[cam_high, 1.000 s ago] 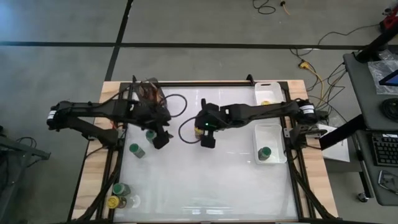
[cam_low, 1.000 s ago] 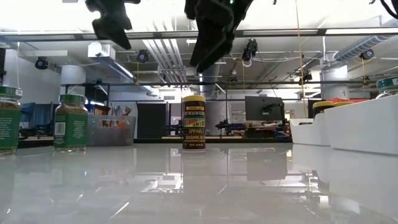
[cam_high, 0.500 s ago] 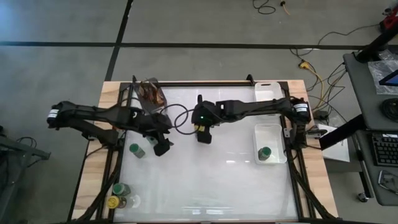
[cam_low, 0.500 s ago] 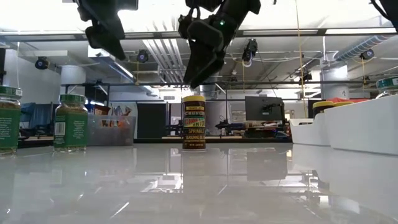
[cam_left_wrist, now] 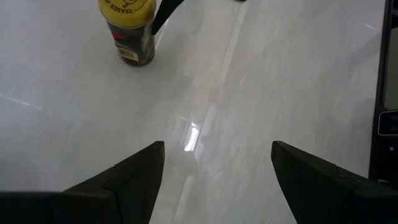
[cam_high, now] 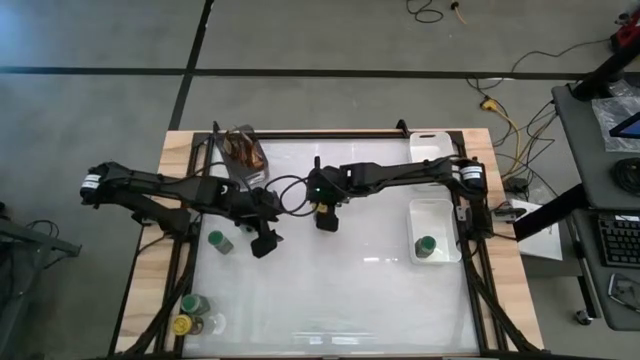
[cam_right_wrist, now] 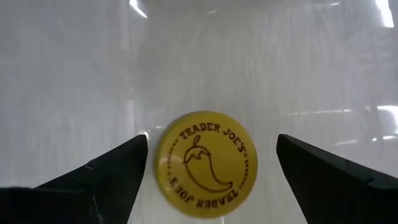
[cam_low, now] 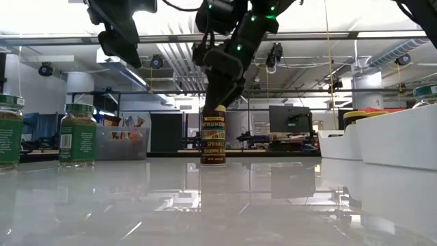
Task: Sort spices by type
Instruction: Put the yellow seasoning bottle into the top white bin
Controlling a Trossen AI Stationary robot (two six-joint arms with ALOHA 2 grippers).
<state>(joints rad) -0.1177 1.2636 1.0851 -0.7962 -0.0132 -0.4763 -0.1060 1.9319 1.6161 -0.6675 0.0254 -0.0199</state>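
While hanging over the table's left-centre, left gripper (cam_high: 263, 243) waiting, fingers (cam_left_wrist: 124, 177) spread wide, gripping nothing. Further right, at centre, right gripper (cam_high: 325, 219) descending over the yellow-lidded jar (cam_right_wrist: 206, 163), fingers (cam_right_wrist: 106, 174) wide apart either side of the lid, not touching it. Picking step judged underway: lowering further, then closing on the jar. At far right, green-lidded jar (cam_high: 425, 245) sitting in white tray (cam_high: 448, 210).
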